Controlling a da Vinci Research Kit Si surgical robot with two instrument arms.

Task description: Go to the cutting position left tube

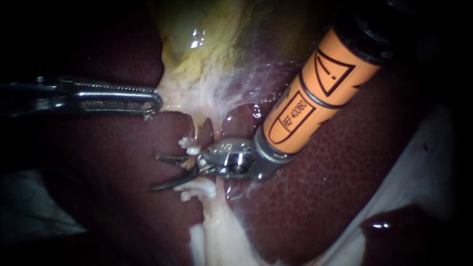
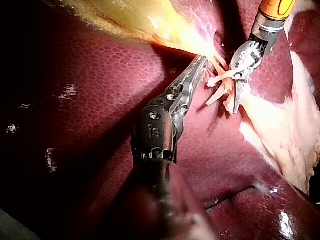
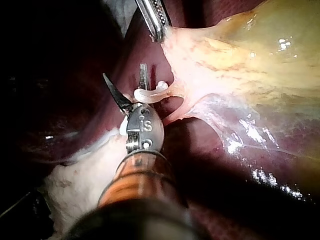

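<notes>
Left instrument [image 1: 155,101] comes in level, its jaws pressed together on the pale edge of the gallbladder [image 1: 207,39]. Just below it the left tube [image 1: 189,165] runs down over the liver [image 1: 315,197], carrying an upper clip [image 1: 189,145] and a lower clip [image 1: 199,188]. Right instrument [image 1: 154,172], on an orange shaft, has its blades spread, straddling the tube between the two clips.

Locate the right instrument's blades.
Endoscope view, centre: the right instrument's blades stand open between two white clips on the left tube, below the gallbladder.
</notes>
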